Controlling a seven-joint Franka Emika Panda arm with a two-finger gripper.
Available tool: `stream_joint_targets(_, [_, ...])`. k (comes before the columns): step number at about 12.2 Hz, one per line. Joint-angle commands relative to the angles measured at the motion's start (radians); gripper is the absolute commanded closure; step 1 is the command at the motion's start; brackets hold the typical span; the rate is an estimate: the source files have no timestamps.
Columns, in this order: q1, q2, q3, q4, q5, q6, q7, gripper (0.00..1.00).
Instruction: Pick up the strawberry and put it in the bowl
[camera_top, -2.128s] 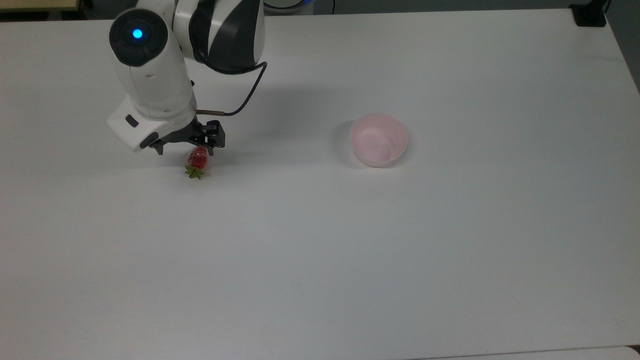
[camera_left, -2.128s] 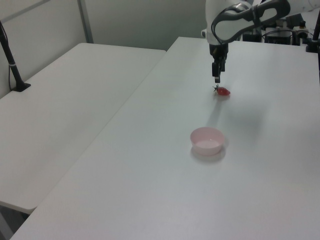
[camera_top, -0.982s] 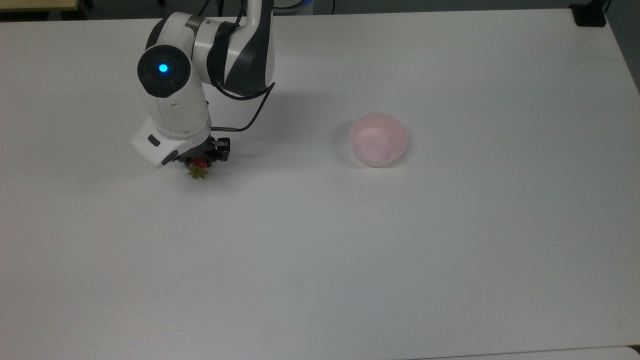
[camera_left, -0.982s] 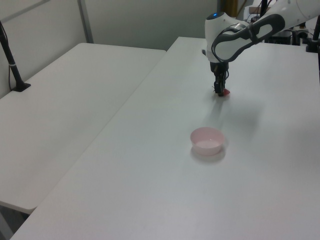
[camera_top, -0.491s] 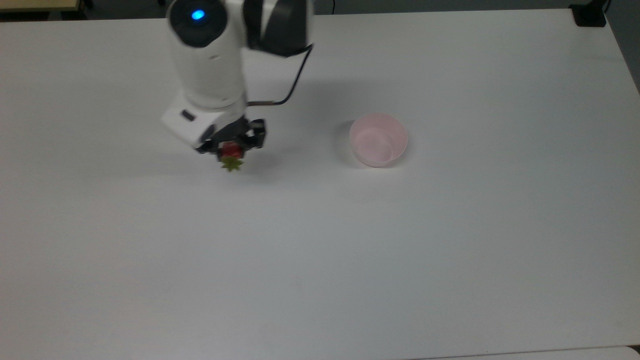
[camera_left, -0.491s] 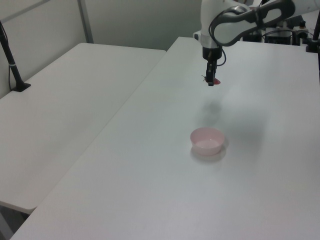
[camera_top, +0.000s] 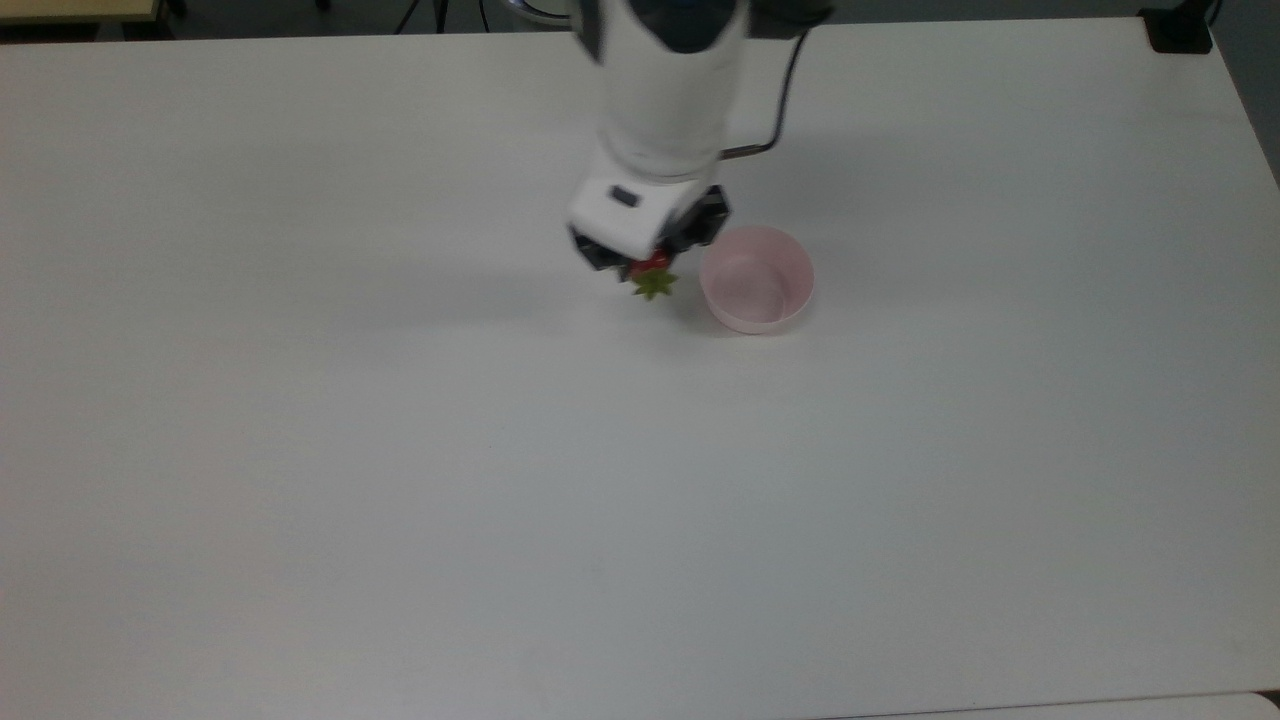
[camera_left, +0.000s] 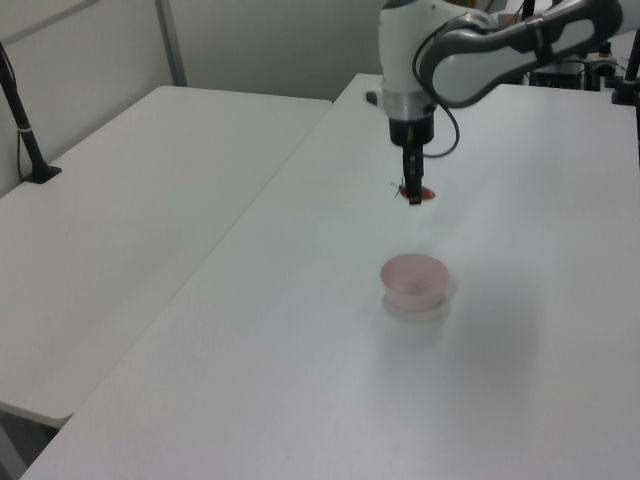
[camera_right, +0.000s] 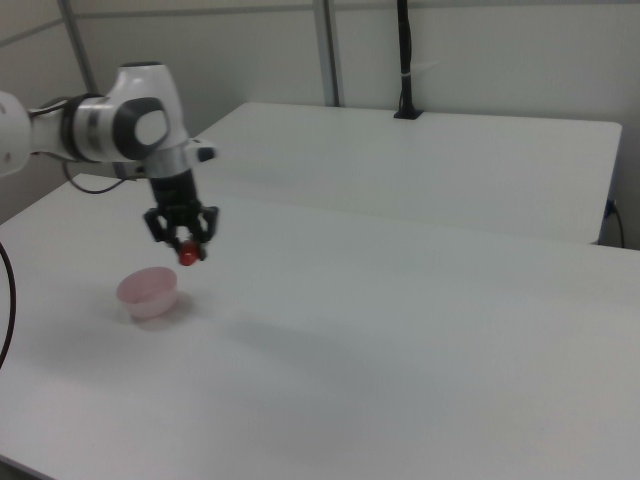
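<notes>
My gripper (camera_top: 655, 262) (camera_left: 413, 192) (camera_right: 185, 248) is shut on the red strawberry (camera_top: 653, 266) (camera_left: 420, 193) (camera_right: 187, 257) and holds it in the air above the table. Its green leafy cap (camera_top: 653, 285) sticks out below the fingers in the top view. The pale pink bowl (camera_top: 757, 279) (camera_left: 414, 281) (camera_right: 148, 291) stands upright and empty on the white table. In the top view the strawberry hangs just to the left of the bowl's rim; in the right view it hangs above and slightly right of the bowl.
A wide white table (camera_top: 640, 500) carries the bowl. A second white table (camera_left: 130, 220) adjoins it on the left view's left. A black clamp mount (camera_top: 1180, 28) sits at the far right corner in the top view. A black post (camera_right: 405, 60) rises from the far table in the right view.
The gripper came down onto the strawberry, shut on it, lifted it off the table and carried it rightward in the top view to just beside the bowl.
</notes>
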Motion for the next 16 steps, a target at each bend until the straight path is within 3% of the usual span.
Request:
stream_joint_targets(1, [0.135,0.021,-0.021,-0.022,0.01,-0.001,0.088,0.53])
stream_joint_targets(2, [0.165,0.044,-0.023,-0.02,0.006,0.003,0.129,0.53])
stream_joint_targets(4, [0.195,0.076,-0.02,-0.019,0.002,0.007,0.182,0.24])
stream_joint_targets(5, [0.196,0.082,-0.018,-0.019,-0.001,0.01,0.203,0.2])
stream_joint_targets(6, [0.195,0.082,-0.015,-0.019,-0.001,0.022,0.225,0.03])
stream_joint_targets(8, [0.187,0.058,-0.008,-0.016,-0.039,0.017,0.306,0.0])
stream_joint_targets(9, [0.164,-0.005,0.001,-0.022,-0.065,0.005,0.323,0.0])
stream_joint_targets(11, [0.03,-0.144,0.038,-0.019,-0.074,-0.117,0.326,0.0])
stream_joint_targets(13, [-0.174,-0.25,0.139,-0.016,-0.073,-0.186,0.319,0.0])
stream_joint_targets(16, [-0.288,-0.28,0.183,-0.017,-0.073,-0.199,0.312,0.0])
